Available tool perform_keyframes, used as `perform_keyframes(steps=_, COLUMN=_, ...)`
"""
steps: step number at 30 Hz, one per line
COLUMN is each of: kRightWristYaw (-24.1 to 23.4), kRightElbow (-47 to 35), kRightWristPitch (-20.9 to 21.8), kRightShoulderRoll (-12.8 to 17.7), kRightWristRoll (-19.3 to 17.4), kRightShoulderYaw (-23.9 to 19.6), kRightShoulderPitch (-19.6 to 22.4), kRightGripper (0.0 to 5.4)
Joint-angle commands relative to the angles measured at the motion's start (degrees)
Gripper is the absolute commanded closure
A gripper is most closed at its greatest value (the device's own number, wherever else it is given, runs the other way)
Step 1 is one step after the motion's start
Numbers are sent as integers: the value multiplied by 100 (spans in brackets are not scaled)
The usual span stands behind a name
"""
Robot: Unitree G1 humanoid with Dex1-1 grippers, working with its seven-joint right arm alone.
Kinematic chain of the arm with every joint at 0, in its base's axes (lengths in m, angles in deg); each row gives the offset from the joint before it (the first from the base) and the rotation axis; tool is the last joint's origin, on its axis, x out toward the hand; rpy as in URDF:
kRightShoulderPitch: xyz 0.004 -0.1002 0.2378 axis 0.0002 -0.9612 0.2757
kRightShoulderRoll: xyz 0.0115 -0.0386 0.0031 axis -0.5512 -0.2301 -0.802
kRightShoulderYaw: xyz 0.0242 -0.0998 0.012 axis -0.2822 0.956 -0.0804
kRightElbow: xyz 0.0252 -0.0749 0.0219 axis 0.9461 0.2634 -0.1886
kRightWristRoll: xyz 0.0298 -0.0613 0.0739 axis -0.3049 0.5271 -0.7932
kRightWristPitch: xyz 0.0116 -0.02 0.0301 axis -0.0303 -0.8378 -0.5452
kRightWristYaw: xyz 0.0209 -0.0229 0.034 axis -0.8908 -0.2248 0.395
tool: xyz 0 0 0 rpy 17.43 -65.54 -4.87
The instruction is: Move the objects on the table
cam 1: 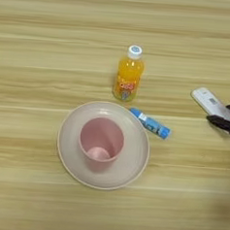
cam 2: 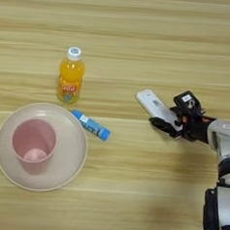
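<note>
Currently my right tool (cam 2: 171,120) is open around the near end of the white remote (cam 2: 154,105), one black finger above it and one below. The remote's far end angles up-left over the worktop (cam 2: 131,186). The orange-juice bottle (cam 2: 70,76) stands upright, well to the left. The blue stick (cam 2: 91,125) lies flat, just below the bottle, one end touching the rim of the beige plate (cam 2: 69,167). A pink cup (cam 2: 33,143) stands on the plate.
</note>
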Motion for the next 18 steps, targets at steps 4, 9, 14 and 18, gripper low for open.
perform_keyframes(steps=4, kRightWristYaw=-137, kRightElbow=-260, kRightWristPitch=156, kRightShoulderRoll=308, kRightWristRoll=-6, kRightShoulderYaw=-34, kRightShoulderPitch=476, kRightGripper=41)
perform_keyframes(steps=9, kRightWristYaw=-161, kRightElbow=-359, kRightWristPitch=239, kRightShoulderRoll=270, kRightWristRoll=-46, kRightShoulderYaw=-62, kRightShoulderPitch=539, kRightGripper=5)
perform_keyframes(steps=14, kRightWristYaw=-158, kRightElbow=-490, kRightWristPitch=265, kRightShoulderRoll=221, kRightWristRoll=-89, kRightShoulderYaw=-81, kRightShoulderPitch=580, kRightGripper=5)
perform_keyframes(steps=18, kRightWristYaw=-134, kRightElbow=-640, kRightWristPitch=281, kRightShoulderRoll=176, kRightWristRoll=-146, kRightShoulderYaw=-111, kRightShoulderPitch=612, kRightGripper=5)
